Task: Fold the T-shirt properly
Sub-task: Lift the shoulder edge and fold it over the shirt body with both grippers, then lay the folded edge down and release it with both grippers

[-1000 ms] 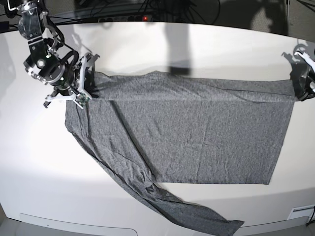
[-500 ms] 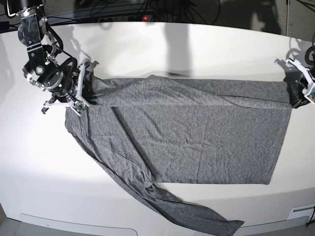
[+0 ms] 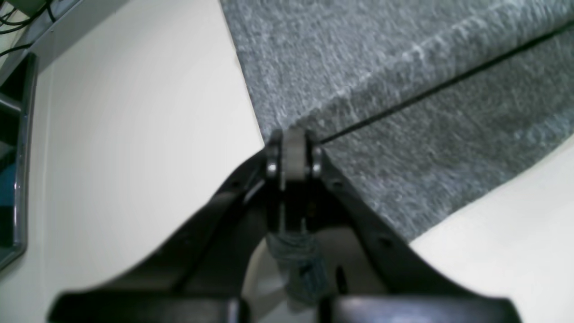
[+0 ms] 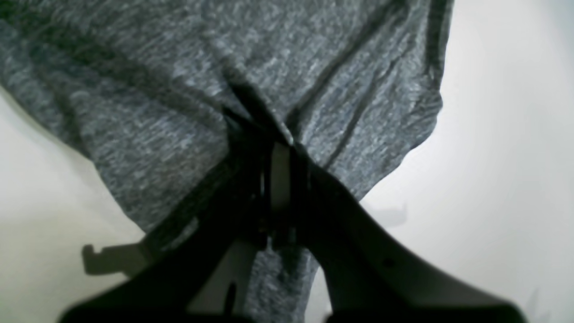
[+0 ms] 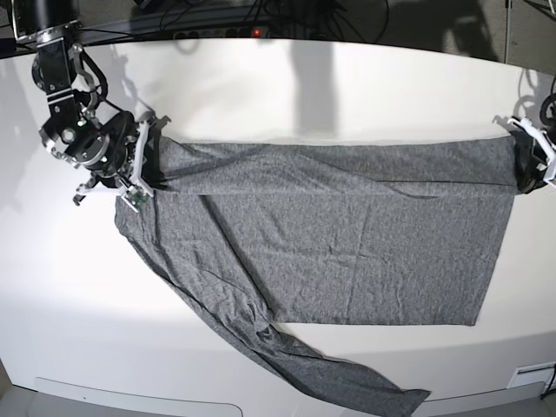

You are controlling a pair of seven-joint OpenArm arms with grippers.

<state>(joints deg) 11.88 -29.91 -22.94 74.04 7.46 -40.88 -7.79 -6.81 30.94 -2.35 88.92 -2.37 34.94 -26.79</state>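
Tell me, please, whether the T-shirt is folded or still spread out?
Partly folded: the T-shirt has its top strip doubled over, but one sleeve trails loose toward the table's front edge.

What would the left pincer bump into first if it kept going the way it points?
Only the T-shirt: the left pincer is shut on its edge, and grey cloth fills the line ahead. Depth is unclear.

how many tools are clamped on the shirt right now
2. The right tool pinches the T-shirt at its corner on the base view's left; the left tool pinches the corner on that view's right.
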